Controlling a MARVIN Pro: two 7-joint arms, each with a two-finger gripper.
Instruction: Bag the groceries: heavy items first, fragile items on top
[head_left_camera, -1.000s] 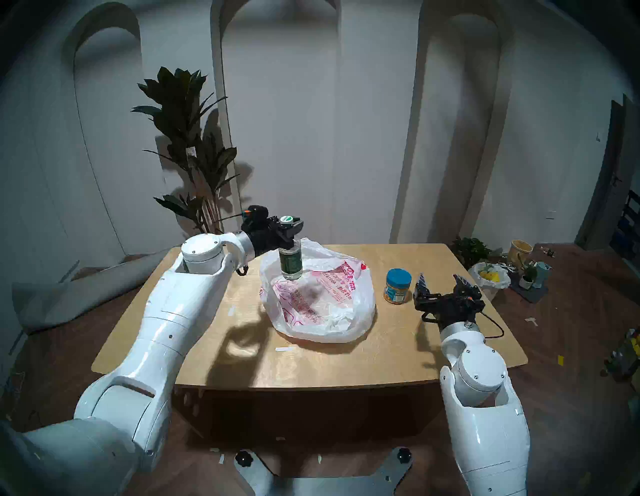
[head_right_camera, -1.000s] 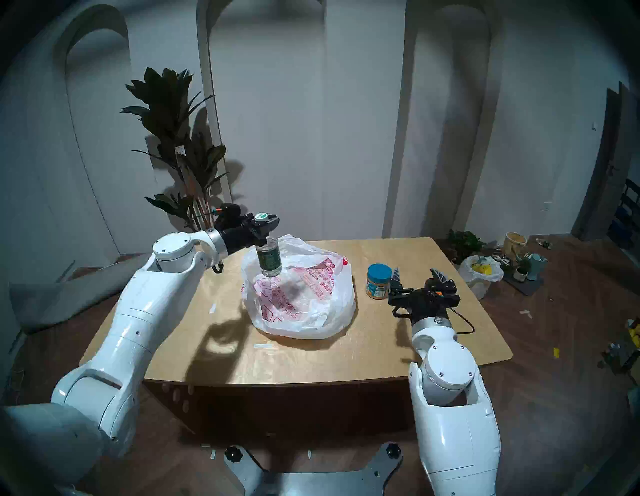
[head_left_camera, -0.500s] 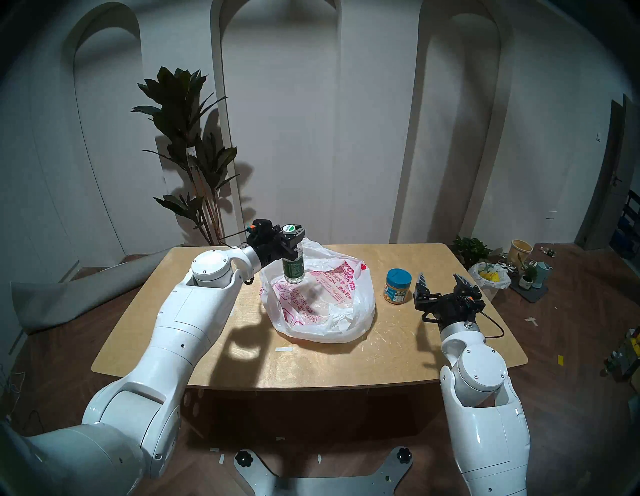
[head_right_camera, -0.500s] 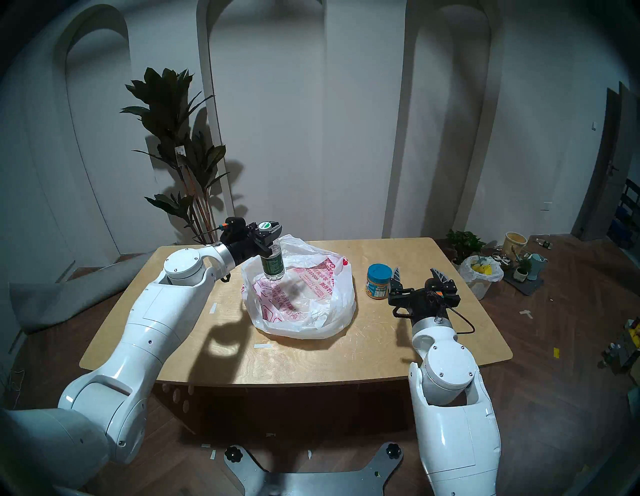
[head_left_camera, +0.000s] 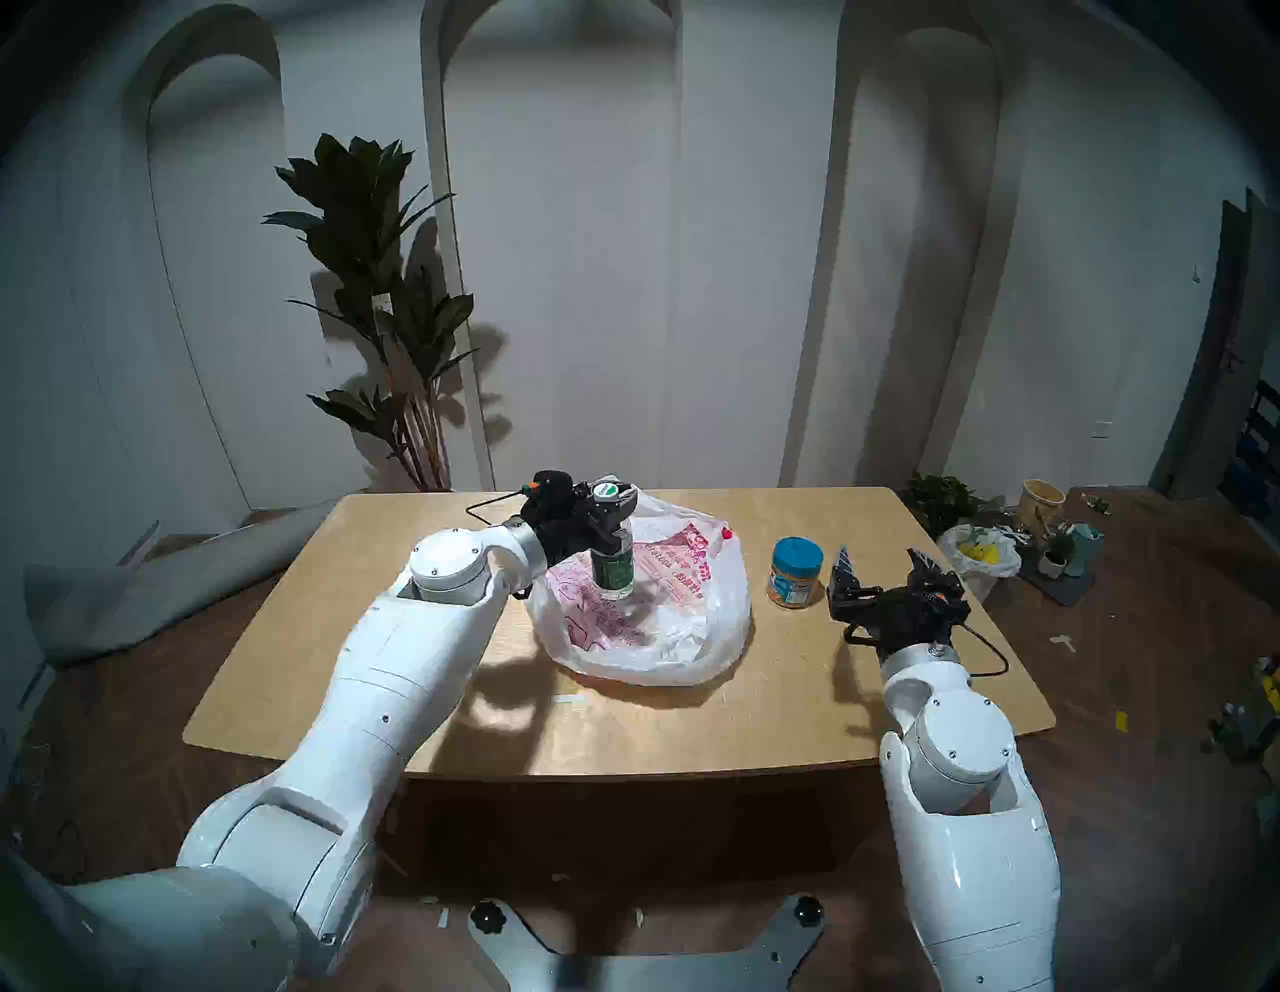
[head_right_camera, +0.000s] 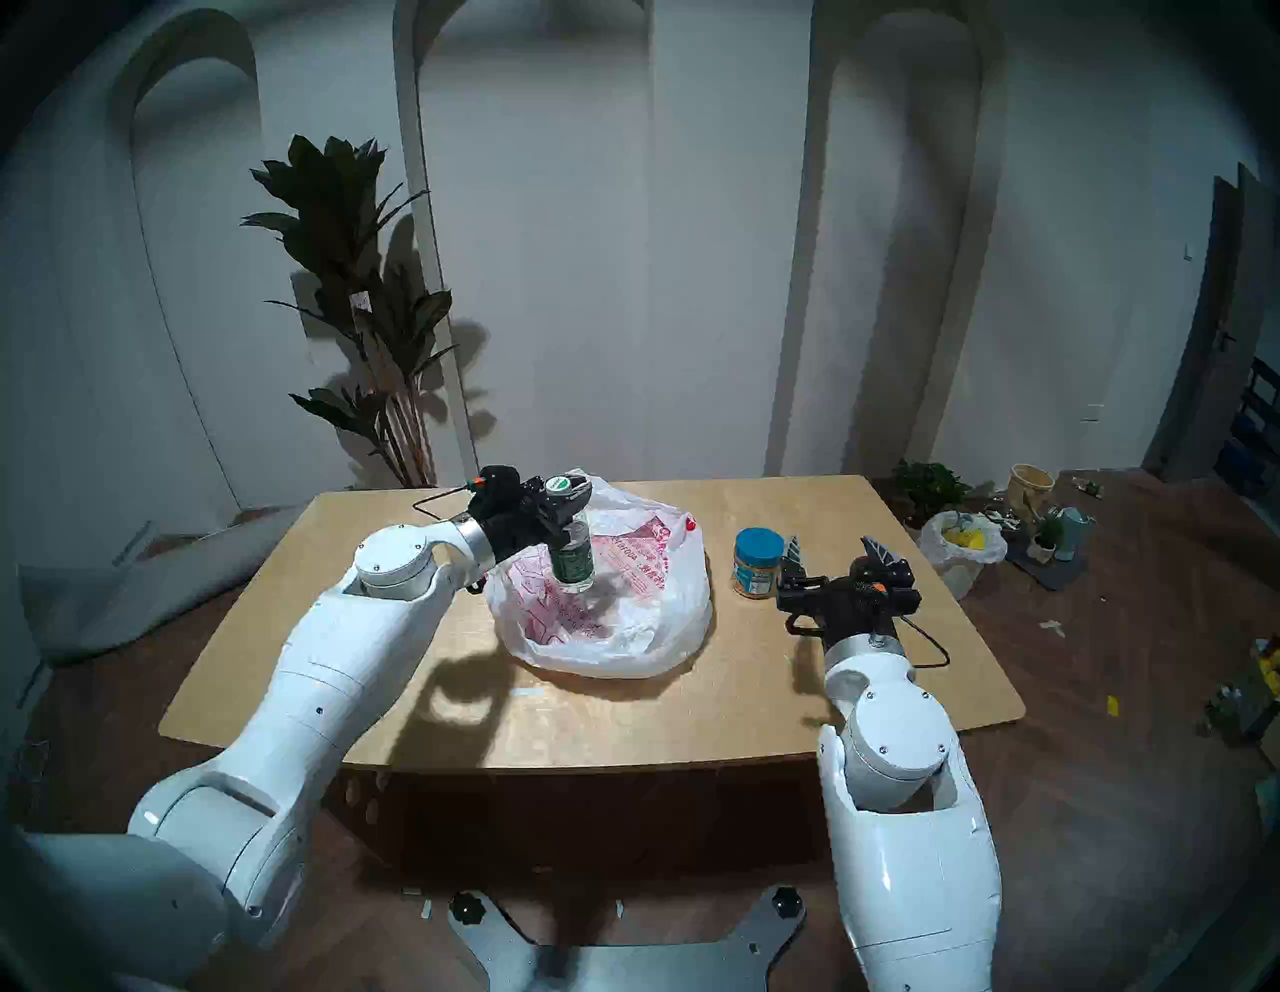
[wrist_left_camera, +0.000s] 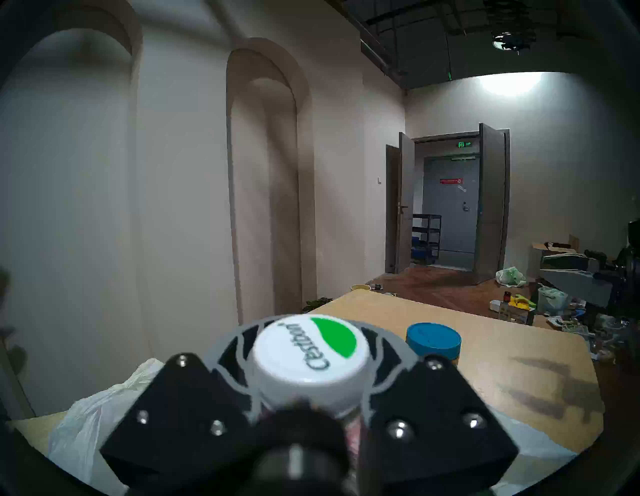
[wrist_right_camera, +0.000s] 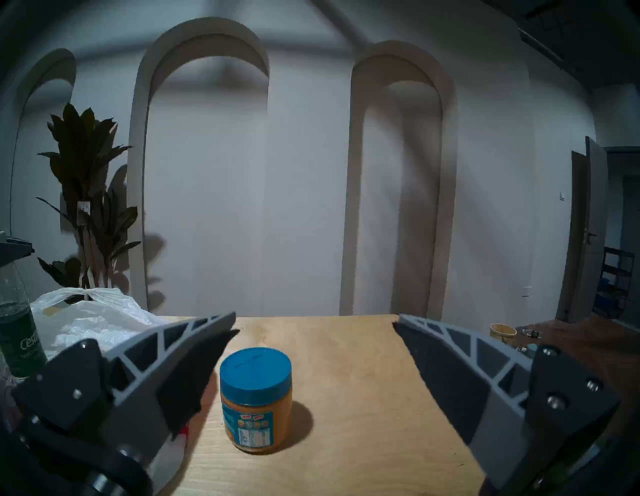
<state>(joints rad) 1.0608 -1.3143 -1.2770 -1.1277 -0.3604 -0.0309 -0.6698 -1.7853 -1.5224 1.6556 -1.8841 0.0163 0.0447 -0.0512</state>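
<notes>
My left gripper (head_left_camera: 611, 500) is shut on the neck of the clear water bottle (head_left_camera: 614, 569), just under its white-green cap (wrist_left_camera: 309, 349). The bottle hangs upright with its base low over the pink-printed part of the white shopping bag (head_left_camera: 651, 623). I cannot tell whether the base touches the bag. The bag lies crumpled on the table's middle. The tan jar with the blue lid (head_left_camera: 795, 572) stands right of the bag. My right gripper (head_left_camera: 881, 558) is open and empty just right of the jar. In the right wrist view the jar (wrist_right_camera: 256, 398) stands ahead, nearer the left finger (wrist_right_camera: 194, 350).
The wooden table (head_left_camera: 692, 720) has a tape strip (head_left_camera: 571, 700) in front of the bag. A tall plant (head_left_camera: 388, 312) stands behind the far left corner. On the floor at the right are a small white bag with yellow lumps (head_left_camera: 983, 554) and pots.
My left arm has carried the bottle down and to the right, from the bag's far left edge to over its printed middle. The right arm, jar and bag have stayed put.
</notes>
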